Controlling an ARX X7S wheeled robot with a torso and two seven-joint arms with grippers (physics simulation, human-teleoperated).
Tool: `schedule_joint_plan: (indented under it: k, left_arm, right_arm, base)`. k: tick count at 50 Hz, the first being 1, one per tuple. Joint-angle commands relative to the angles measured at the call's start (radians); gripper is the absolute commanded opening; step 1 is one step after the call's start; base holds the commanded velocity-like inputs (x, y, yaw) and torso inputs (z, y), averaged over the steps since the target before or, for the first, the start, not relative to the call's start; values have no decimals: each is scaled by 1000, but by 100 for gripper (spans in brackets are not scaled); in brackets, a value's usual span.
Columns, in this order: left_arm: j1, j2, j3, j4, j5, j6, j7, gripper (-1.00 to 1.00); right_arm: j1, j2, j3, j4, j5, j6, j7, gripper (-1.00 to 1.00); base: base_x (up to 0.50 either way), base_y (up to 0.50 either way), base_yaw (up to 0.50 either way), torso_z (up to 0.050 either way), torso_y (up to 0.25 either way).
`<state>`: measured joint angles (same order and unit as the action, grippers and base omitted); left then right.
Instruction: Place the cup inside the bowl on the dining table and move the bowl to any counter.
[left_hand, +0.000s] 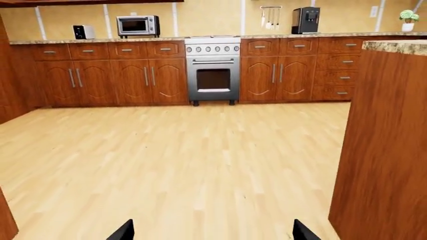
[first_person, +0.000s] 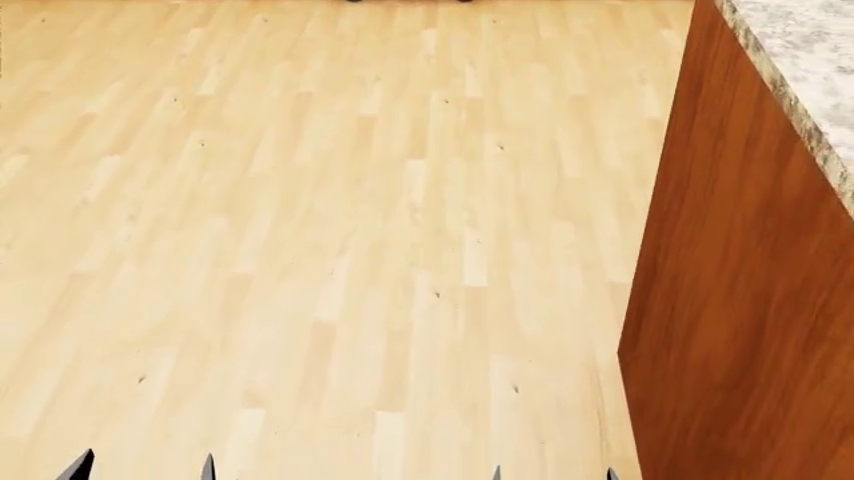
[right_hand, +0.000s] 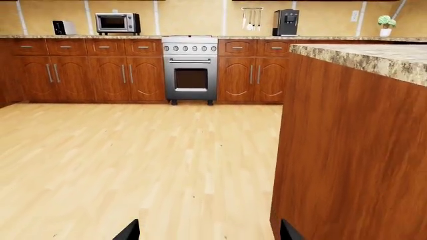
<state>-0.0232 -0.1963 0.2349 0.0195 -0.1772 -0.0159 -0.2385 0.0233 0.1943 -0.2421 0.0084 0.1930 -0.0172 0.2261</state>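
Observation:
The cup and the bowl are out of view. My left gripper (left_hand: 213, 232) is open and empty; only its two dark fingertips show, above the wood floor, also in the head view (first_person: 143, 468). My right gripper (right_hand: 208, 231) is open and empty too, high over the floor (first_person: 554, 473). To my right stands a unit with a pale speckled granite top (first_person: 817, 70) and a reddish wood panel side (first_person: 747, 300), seemingly the dining table; nothing on its top is visible. The counter (left_hand: 100, 40) of brown speckled granite runs along the far wall.
Light wood floor (first_person: 334, 250) stretches ahead. At the far wall stand wooden cabinets (left_hand: 113, 77), a steel oven (left_hand: 213, 70), a toaster oven (left_hand: 137, 25), a coffee machine (left_hand: 305, 20) and a small plant (left_hand: 408, 20).

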Motion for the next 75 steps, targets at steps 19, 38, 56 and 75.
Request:
schedule_joint_plan:
  k: [19, 38, 56, 75]
  left_arm:
    - [-16, -5, 17, -13, -9, 1, -14, 100]
    - [-3, -18, 22, -3, -18, 9, -19, 100]
    - [-15, -19, 31, -11, -23, 8, -26, 100]
    - [-13, -26, 39, -8, -29, 12, -32, 100]
  right_arm:
    - [4, 8, -10, 2, 15, 0, 15, 100]
    - [1, 15, -14, -3, 33, -5, 18, 100]
    - [3, 20, -22, -2, 39, -13, 22, 100]
    - [4, 27, -31, -1, 42, -20, 27, 100]
  base:
    - [-500, -62, 0, 0, 0]
    - [-416, -443, 0, 0, 0]
    - [-326, -481, 0, 0, 0]
    - [-81, -500, 0, 0, 0]
